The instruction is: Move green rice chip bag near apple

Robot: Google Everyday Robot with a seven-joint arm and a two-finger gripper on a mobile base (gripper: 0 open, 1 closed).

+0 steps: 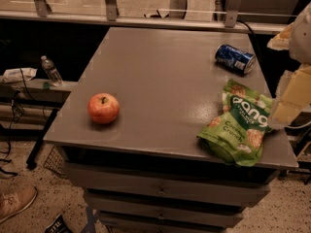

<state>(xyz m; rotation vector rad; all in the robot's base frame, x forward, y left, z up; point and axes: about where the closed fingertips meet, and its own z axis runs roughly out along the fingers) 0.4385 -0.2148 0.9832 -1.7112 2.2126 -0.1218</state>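
Observation:
The green rice chip bag [238, 123] lies flat near the front right corner of the grey table [165, 76]; its lower end reaches the table's front edge. The apple [103, 108], red-orange with a dark stem, sits near the front left edge, far from the bag. My gripper [293, 98] shows as a pale yellowish-white shape at the right edge of the view, just right of the bag and above the table's right edge. It holds nothing that I can see.
A blue soda can [235, 58] lies on its side at the back right of the table. A water bottle [51, 71] stands on a low shelf to the left. Drawers run below the tabletop. A shoe [14, 202] is on the floor at lower left.

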